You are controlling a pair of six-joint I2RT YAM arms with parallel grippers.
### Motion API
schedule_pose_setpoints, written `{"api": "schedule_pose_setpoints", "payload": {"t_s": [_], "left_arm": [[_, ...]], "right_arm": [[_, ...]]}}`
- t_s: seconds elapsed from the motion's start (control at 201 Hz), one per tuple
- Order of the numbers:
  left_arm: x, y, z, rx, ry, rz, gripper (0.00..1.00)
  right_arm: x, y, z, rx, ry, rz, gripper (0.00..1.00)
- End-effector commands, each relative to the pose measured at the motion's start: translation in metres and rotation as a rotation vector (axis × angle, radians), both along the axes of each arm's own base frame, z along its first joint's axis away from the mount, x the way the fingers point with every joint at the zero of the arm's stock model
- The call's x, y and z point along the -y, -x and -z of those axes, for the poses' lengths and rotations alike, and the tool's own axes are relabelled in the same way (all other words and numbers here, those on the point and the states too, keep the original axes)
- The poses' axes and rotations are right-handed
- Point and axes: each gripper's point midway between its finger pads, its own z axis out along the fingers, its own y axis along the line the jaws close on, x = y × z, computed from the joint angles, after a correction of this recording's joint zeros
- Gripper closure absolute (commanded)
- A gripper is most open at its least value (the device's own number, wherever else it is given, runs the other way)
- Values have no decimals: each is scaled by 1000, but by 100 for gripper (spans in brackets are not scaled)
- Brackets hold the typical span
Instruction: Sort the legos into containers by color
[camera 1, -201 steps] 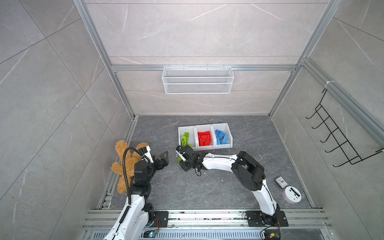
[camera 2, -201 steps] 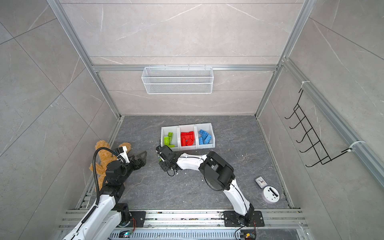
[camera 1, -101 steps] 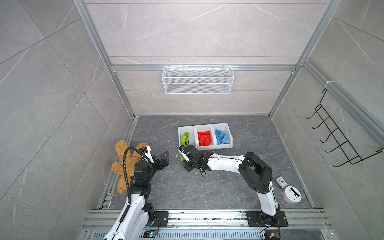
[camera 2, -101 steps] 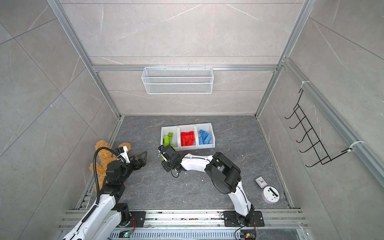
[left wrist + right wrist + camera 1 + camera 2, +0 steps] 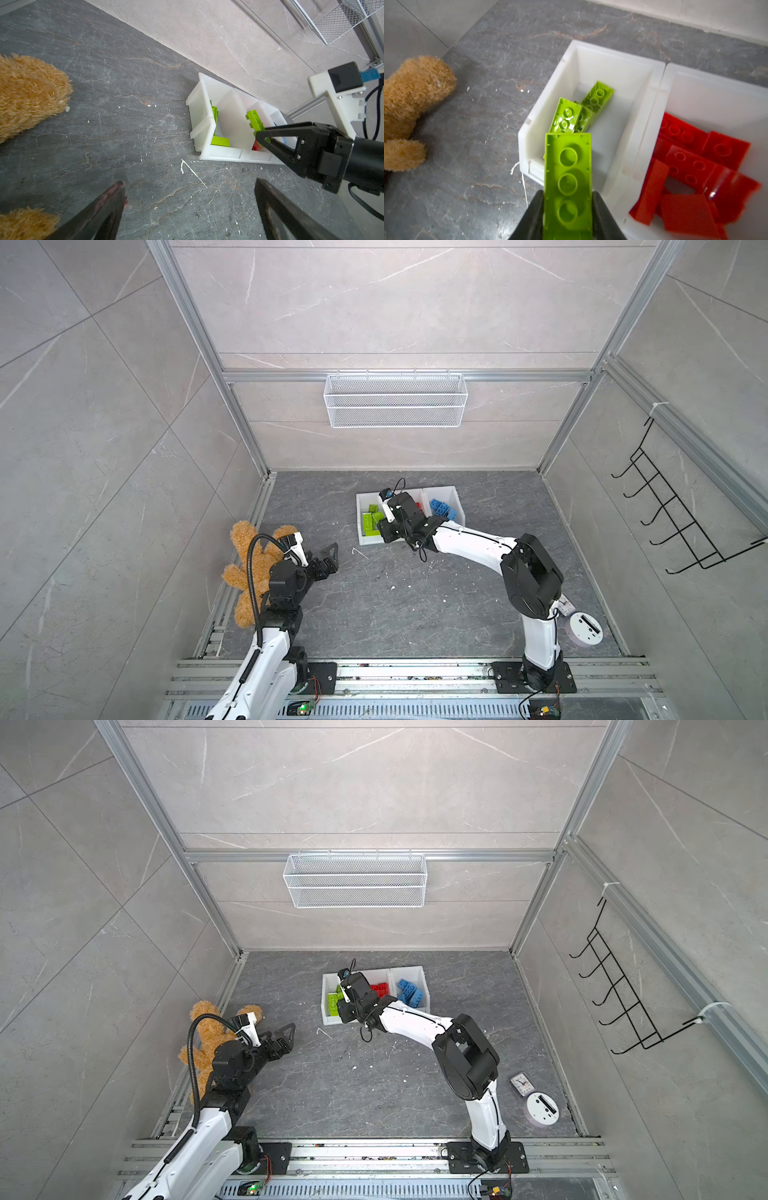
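My right gripper (image 5: 568,195) is shut on a lime green lego (image 5: 568,182), which it holds by its long sides with the hollow underside towards the wrist camera. It hangs over the front lip of the leftmost of the three containers (image 5: 527,133). That bin holds more green legos (image 5: 598,96); the middle one holds red legos (image 5: 685,164), and the far one holds blue legos (image 5: 442,508). The left wrist view shows the held lego (image 5: 254,119) above the containers (image 5: 204,122). My left gripper (image 5: 190,182) hovers open and empty over bare floor, left of the bins (image 5: 330,553).
A brown plush toy (image 5: 249,568) lies by the left wall behind my left arm. A small clock (image 5: 520,1084) and a white round disc (image 5: 541,1108) sit at the front right. A wire basket (image 5: 395,406) hangs on the back wall and a black hook rack (image 5: 673,522) on the right wall.
My right gripper has lifted from the floor in front of the bins and moved back over the leftmost bin with the green lego. The left arm has not moved.
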Motion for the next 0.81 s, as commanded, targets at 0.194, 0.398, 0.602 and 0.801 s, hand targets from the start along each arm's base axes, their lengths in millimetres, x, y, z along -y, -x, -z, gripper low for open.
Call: {"api": "schedule_pose_setpoints", "payload": {"t_s": [0.194,0.398,0.602,0.801], "left_arm": [[6,-5,-20,60,8,36,0],[6,-5,-20,59,6,36,0],[7,-5,-23,61,4,42,0],[8,-5,-26,66,-11,52,0]], "right_arm": [[2,-39,18,-23,59,105,69],[-2,-45,25,-34,65,114,64],[-6,-46,18,-31,43,103,47],[-4,-40,-8,14,-6,86,26]]}}
